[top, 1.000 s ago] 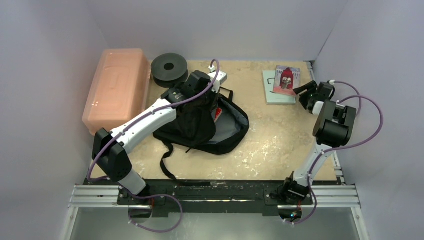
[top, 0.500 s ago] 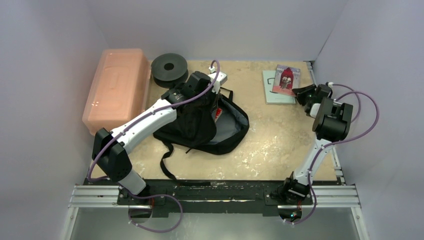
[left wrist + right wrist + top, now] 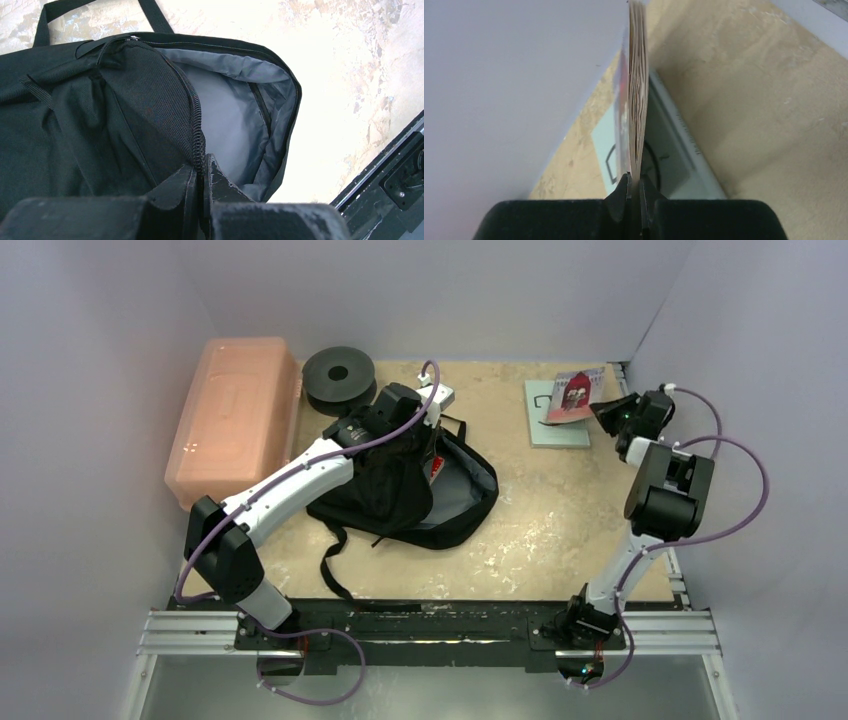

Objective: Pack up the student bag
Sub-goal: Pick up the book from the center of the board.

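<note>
- The student bag (image 3: 440, 495) lies left of centre on the desk (image 3: 560, 530), its main compartment unzipped and its grey lining showing. Its black straps (image 3: 333, 560) trail toward the near edge.
- The left end effector (image 3: 202, 170) is clamped on the zip edge of the bag's front panel, holding the mouth open toward the right.
- At the far right corner, the right end effector (image 3: 634, 189) is pinched tight on the edge of a thin red-covered booklet (image 3: 572, 398). The booklet is tilted up over a pale green book (image 3: 548, 428) that lies flat beneath it. Whether the booklet is fully clear of that book cannot be told.
- The step in hand appears to be picking up an item for packing, with the bag already held open to receive it.
- The next move likely calls for lifting the booklet free and carrying it left across the bare desk. It would then go edge-first into the grey-lined opening while the left arm keeps the mouth wide. A thin booklet gripped by one edge may sag or swing.
- Counted: one bag, two books, two arms, plus one pink box (image 3: 235, 420) and one black spool (image 3: 338, 375) along the far left, well apart from the books.
</note>
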{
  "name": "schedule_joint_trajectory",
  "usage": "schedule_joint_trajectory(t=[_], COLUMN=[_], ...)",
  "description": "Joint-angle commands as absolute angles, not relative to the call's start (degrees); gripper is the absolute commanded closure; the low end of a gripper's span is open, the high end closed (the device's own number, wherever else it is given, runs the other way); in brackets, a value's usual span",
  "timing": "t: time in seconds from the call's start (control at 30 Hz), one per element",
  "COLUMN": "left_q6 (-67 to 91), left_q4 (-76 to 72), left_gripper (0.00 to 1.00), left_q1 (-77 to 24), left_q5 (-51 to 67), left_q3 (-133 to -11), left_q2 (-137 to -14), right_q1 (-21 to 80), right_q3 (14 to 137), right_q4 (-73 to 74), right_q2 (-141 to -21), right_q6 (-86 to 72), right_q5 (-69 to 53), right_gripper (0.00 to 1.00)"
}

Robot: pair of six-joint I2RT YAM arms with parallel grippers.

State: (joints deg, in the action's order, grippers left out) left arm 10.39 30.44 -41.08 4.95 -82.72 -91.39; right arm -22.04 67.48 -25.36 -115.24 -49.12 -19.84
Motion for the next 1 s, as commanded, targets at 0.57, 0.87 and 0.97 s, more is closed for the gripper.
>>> schedule_joint_trajectory(t=[0.57, 0.87, 0.97], left_q6=[10.77, 11.25, 11.21], left_q4=[28.65, 28.48, 28.55], left_gripper=[1.00, 1.00, 1.00], left_q1=[-41.57, -41.62, -41.57], left_q5=[4.16, 3.69, 3.31], left_q3=[-82.96, -82.71, -82.71], left_q2=[-90.09, -89.65, -89.74], right_q1=[2.55, 2.64, 2.64], right_q3=[66.22, 69.54, 68.78], right_q4=[10.77, 32.75, 35.60], right_q2=[-81.43, -67.73, -65.94], right_q6=[-23.82, -14.01, -13.07], right_q5=[-18.64, -17.67, -26.05], right_gripper=[1.00, 1.00, 1.00])
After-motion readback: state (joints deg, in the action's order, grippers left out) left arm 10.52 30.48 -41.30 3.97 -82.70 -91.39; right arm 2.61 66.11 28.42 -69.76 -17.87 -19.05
